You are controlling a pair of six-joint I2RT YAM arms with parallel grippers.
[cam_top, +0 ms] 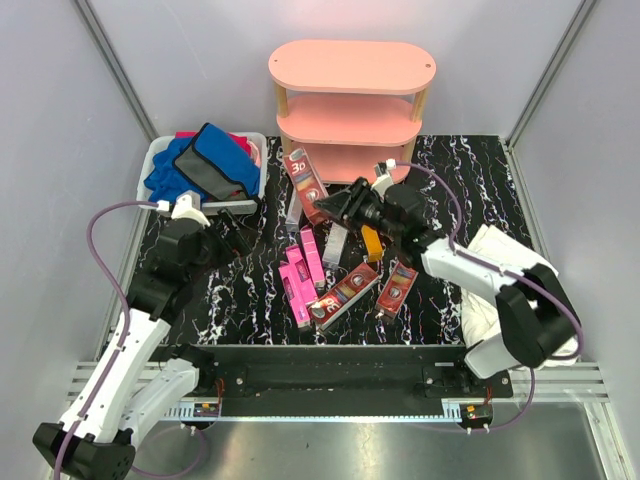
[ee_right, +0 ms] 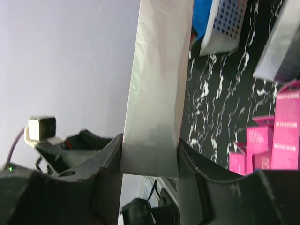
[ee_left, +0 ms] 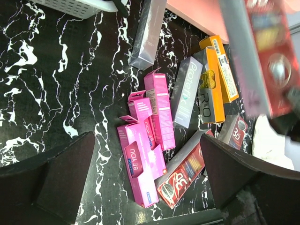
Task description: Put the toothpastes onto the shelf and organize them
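Right gripper (ee_right: 150,157) clenches a red box (cam_top: 303,172) by its end, apparently to reach the shelf (cam_top: 350,110) ahead; left gripper (ee_left: 147,171) gapes, unladen.

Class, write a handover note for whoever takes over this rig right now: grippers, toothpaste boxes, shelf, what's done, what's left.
Left gripper: open, holding nothing, over the table.
Right gripper: shut on a red box, lifted in front of the shelf.
On the table: pink boxes, orange box, grey boxes, more red boxes.
Done: no box visible on the shelf.
Left: shelve the held box, then the rest.
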